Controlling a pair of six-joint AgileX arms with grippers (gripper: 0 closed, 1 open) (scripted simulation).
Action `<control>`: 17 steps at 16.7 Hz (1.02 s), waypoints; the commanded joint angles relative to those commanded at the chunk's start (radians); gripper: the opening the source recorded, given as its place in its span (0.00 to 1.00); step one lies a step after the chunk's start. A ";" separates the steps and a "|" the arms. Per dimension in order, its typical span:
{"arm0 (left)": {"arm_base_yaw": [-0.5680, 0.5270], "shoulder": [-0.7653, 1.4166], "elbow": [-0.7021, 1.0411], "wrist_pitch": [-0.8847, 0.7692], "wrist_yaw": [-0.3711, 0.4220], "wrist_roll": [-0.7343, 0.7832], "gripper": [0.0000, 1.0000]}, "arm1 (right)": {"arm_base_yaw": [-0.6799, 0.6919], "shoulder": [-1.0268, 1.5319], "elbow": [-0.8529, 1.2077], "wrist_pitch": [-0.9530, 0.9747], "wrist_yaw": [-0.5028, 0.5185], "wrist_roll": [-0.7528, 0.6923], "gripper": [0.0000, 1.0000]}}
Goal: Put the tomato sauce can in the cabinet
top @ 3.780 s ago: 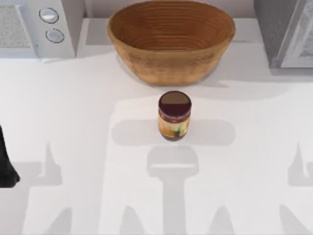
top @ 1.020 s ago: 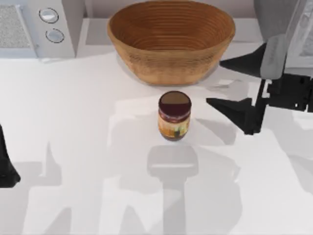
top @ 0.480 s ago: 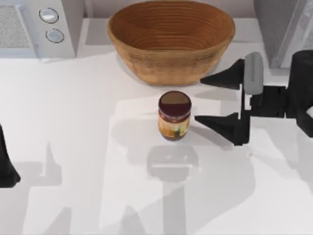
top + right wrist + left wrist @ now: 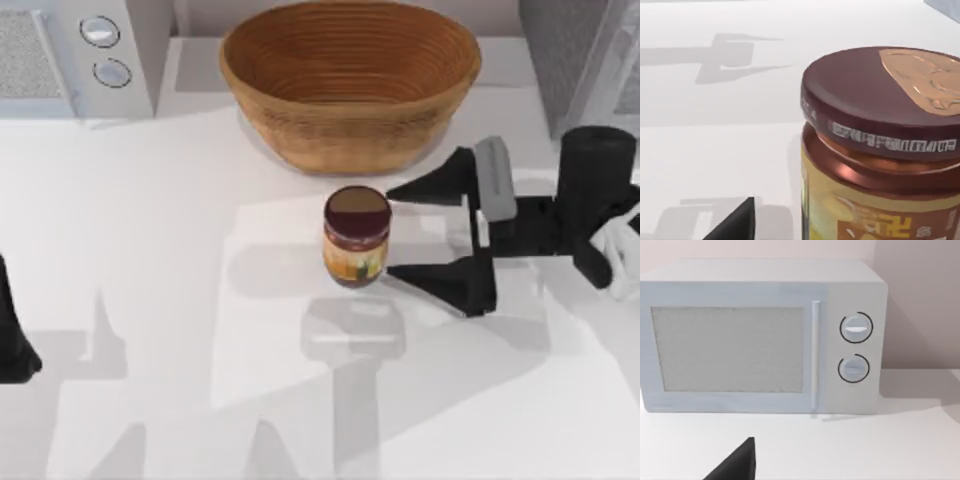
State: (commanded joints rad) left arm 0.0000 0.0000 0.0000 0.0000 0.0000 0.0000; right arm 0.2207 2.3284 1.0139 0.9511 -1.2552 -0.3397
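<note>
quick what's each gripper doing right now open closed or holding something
Right gripper: open, empty, its fingers just right of the tomato sauce can, not touching it.
Left gripper: parked at the table's left edge.

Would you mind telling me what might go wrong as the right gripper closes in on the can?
The right gripper, open, sits beside the tomato sauce can; one fingertip is very near its label, so a slight misalignment could nudge or tip the upright can. The woven basket stands just behind, so the other finger might brush it.
</note>
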 joint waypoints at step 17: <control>0.000 0.000 0.000 0.000 0.000 0.000 1.00 | 0.072 0.122 0.114 0.086 0.028 0.072 1.00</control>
State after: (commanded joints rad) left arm 0.0000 0.0000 0.0000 0.0000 0.0000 0.0000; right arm 0.2928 2.4501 1.1280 1.0369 -1.2275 -0.2679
